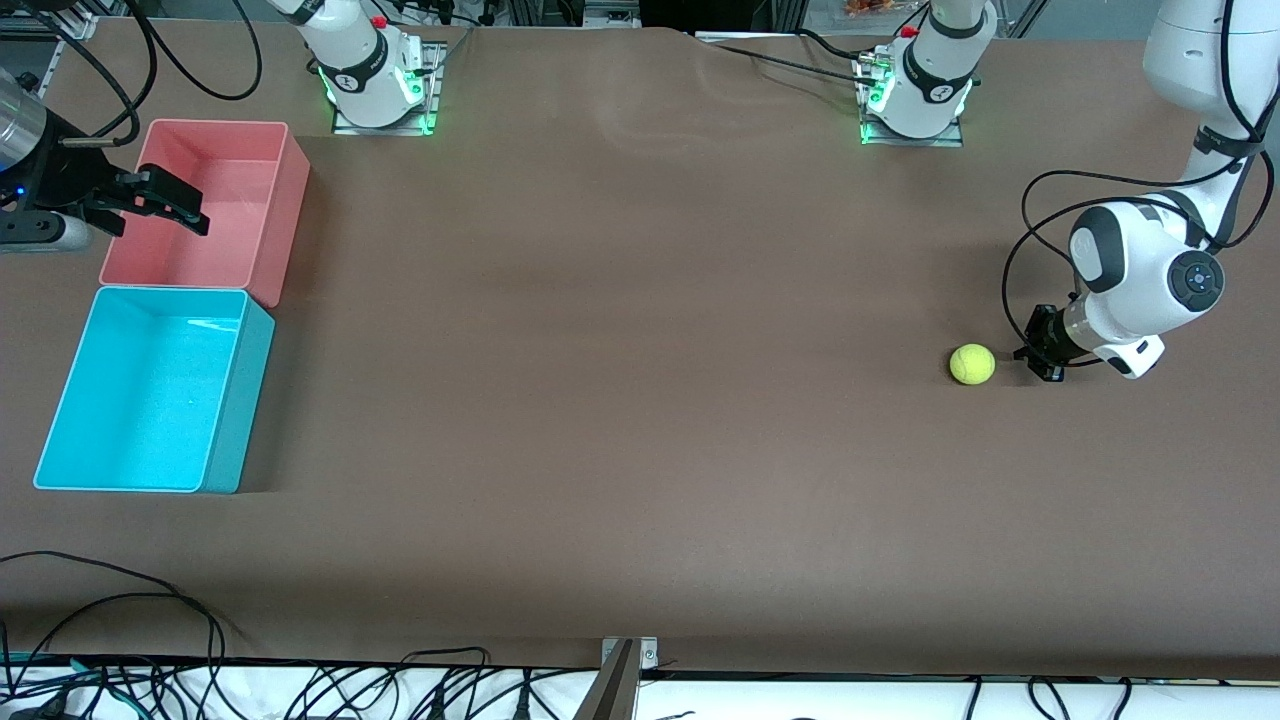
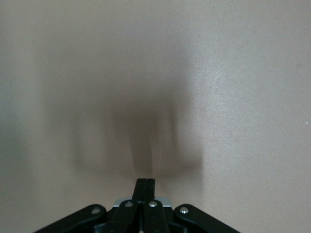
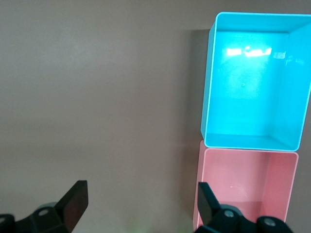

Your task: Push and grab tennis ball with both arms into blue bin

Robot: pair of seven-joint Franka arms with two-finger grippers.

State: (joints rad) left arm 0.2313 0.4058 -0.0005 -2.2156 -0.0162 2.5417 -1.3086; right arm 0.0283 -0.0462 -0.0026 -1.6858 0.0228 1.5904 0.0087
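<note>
The yellow-green tennis ball (image 1: 972, 364) rests on the brown table near the left arm's end. My left gripper (image 1: 1040, 356) is low at the table right beside the ball, on the side toward the left arm's end, a small gap apart. It is shut with nothing in it; in the left wrist view the left gripper (image 2: 146, 180) shows closed fingers over bare table, and the ball is out of that view. The blue bin (image 1: 240, 400) stands at the right arm's end. My right gripper (image 1: 185, 208) hangs open over the pink bin's (image 1: 285, 210) edge.
The pink bin touches the blue bin and stands farther from the front camera. The right wrist view shows the right gripper (image 3: 141, 199) open above bare table, with the blue bin (image 3: 210, 82) and pink bin (image 3: 248, 177) side by side. Cables run along the table's front edge (image 1: 300, 665).
</note>
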